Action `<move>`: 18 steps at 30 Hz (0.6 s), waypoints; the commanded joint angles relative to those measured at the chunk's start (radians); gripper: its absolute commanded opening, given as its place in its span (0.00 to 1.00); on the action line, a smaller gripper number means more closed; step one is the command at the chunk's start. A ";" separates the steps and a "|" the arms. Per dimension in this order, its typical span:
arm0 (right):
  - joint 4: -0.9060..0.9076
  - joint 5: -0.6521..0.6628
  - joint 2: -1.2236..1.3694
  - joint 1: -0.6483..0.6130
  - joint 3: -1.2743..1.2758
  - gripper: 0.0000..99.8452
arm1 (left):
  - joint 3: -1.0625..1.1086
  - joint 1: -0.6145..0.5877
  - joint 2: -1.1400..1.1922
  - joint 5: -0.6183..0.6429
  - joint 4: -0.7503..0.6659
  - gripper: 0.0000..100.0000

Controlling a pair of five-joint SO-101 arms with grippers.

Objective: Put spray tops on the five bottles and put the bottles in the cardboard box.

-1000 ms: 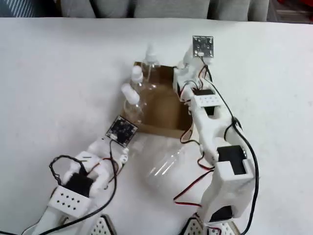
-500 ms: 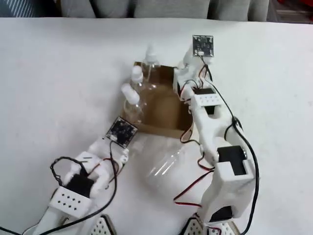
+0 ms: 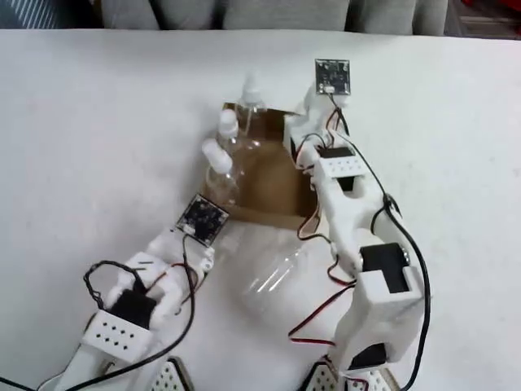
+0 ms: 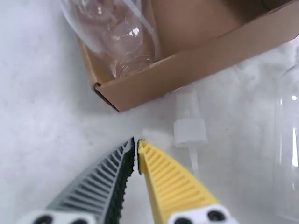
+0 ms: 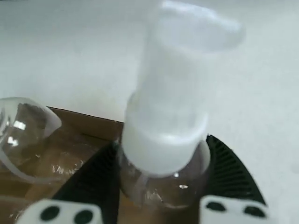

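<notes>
tabletop: white, matte, evenly lit. beyond far edge: row of grey seat backs. one far corner: blue striped cloth. other corner: red patch, unclear.

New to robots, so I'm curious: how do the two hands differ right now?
The left hand is shut on nothing beside a loose spray top; the right hand grips a capped bottle at the cardboard box. Left fingers are grey and yellow, right ones black. Both have two fingers.
</notes>
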 commanded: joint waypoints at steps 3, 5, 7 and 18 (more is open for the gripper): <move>0.024 0.000 0.001 0.007 -0.015 0.21 | -0.011 -0.008 -0.013 -0.009 -0.032 0.02; 0.025 0.000 0.001 0.007 -0.015 0.23 | -0.011 -0.008 -0.013 -0.009 -0.032 0.02; 0.025 0.000 0.001 0.007 -0.015 0.26 | -0.011 -0.008 -0.013 -0.009 -0.032 0.02; 0.025 0.000 -0.008 0.007 -0.015 0.32 | -0.011 -0.008 -0.013 -0.009 -0.032 0.02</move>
